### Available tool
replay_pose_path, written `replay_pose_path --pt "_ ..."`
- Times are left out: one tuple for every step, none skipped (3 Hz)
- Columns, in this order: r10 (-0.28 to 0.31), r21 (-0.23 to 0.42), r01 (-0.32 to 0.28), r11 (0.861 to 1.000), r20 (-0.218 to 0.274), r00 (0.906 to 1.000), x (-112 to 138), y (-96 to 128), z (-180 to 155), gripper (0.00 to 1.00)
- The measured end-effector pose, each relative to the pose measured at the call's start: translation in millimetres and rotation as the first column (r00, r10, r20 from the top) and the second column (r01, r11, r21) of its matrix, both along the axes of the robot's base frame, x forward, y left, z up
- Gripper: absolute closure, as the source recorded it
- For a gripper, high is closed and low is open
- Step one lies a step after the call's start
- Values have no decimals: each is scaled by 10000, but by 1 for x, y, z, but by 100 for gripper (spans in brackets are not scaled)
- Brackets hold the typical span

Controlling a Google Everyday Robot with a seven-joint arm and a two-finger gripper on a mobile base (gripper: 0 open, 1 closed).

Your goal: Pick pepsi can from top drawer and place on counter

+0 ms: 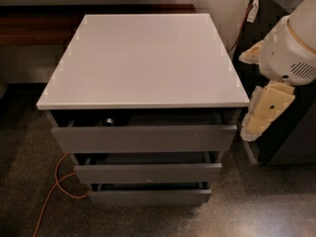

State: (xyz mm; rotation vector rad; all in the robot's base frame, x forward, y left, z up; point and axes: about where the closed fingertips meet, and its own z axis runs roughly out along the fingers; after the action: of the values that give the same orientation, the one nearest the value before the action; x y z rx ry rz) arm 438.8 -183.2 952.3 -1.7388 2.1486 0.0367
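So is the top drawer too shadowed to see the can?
Camera view: the counter shades the top drawer; only a glint off the pepsi can shows, left of centre. Counter evenly lit, no glare. The pincer hangs right of the counter.

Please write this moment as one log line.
gripper: right of counter | pepsi can: inside open top drawer, left side | status: not picked

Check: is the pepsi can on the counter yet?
No, the pepsi can sits inside the open top drawer, and the end effector hangs right of the counter.
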Motion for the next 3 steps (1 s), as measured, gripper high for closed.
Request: replay_pose_path --pt "726 456 -732 9963 139 9973 0 35 -27 0" --pt "1508 749 -1514 9856 131 9885 7 68 -65 0" --pt "2336 961 -2331 9677 56 9723 11 101 -101 0"
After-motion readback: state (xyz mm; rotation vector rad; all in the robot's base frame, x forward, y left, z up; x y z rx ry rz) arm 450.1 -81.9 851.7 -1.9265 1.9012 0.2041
